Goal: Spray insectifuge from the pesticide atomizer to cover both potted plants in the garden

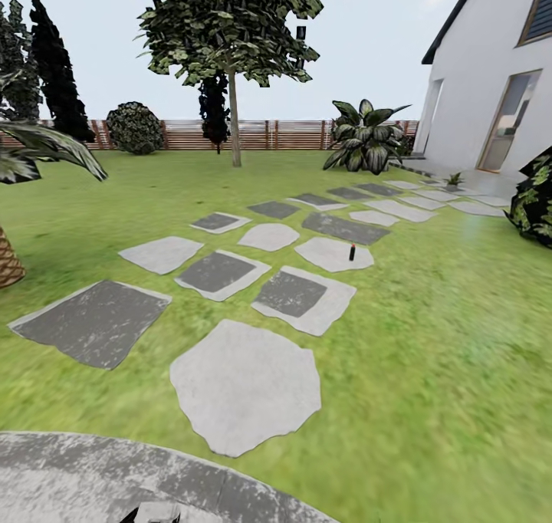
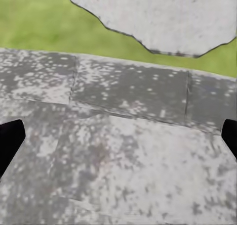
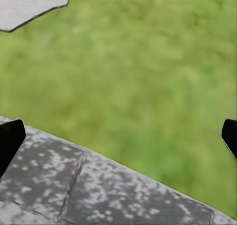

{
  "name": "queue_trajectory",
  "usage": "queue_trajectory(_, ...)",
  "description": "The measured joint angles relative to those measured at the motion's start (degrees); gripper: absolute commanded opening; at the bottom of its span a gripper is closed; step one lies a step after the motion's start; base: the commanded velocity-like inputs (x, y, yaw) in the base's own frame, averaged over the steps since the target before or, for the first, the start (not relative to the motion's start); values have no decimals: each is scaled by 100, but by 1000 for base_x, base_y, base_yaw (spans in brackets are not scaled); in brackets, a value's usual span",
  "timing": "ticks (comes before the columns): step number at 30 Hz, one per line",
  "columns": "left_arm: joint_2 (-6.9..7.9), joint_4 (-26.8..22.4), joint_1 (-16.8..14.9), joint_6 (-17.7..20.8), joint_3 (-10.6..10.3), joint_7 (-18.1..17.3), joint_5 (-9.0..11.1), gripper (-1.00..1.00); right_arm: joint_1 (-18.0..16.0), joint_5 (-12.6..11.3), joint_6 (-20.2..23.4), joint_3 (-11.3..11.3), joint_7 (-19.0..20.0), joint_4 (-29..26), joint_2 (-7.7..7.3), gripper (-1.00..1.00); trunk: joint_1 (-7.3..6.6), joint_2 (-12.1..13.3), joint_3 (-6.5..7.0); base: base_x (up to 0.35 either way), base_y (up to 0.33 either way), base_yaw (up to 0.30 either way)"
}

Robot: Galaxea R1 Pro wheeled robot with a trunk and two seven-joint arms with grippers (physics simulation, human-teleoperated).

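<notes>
Mottled stone patio [image 2: 123, 151]; slatted wood fence [image 1: 268, 134].

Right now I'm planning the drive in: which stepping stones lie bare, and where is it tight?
The big pale stone nearest the patio and the dark slab beside it lie bare. The pale stone farther on carries the pesticide atomizer. Tight by the house: striped-leaf bush, potted plant.

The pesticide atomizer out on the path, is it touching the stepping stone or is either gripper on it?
Touching the stone, apart from both grippers. In the head view the pesticide atomizer stands upright on a pale stepping stone, far ahead across the lawn.
</notes>
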Motion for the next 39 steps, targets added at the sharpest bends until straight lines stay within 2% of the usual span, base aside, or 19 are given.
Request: queue_trajectory(39, 0, 3, 0, 0, 0, 0, -7, 100, 0, -4, -2, -1, -8, 0, 0, 100, 0, 0, 0, 340, 0, 0)
